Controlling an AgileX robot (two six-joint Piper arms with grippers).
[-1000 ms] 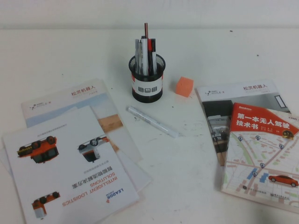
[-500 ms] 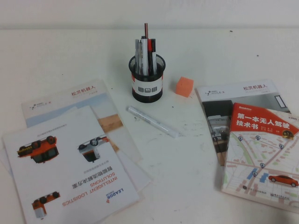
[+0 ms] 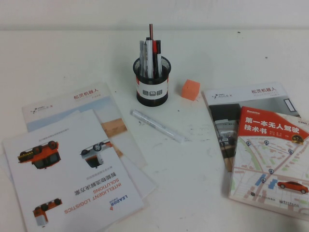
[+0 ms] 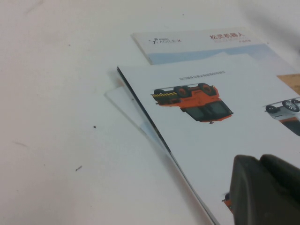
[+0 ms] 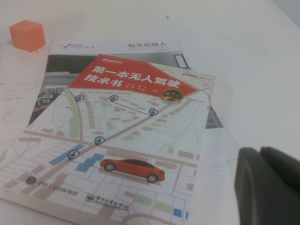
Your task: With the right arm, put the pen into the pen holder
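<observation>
White desk (image 3: 217, 53), matte, scuffed. Left side: fanned glossy brochures (image 3: 72, 164), upside-down print "INTELLIGENT LOGISTICS SOLUTIONS", orange vehicles. Right side: book (image 3: 273, 154) with map cover and red banner "第一本无人驾驶技术书", lying on an "AGILE·X 松灵机器人" booklet (image 3: 241, 96). Left claw (image 4: 265, 192) low over the brochures, right claw (image 5: 269, 187) by the book's corner; both claws closed. Black mesh pen holder (image 3: 152, 82), white label band, upright. Slim clear-capped pen (image 3: 158, 125) flat on the desk in front of it. Other pens stand inside the holder. Orange cube (image 3: 190, 90) beside it.
</observation>
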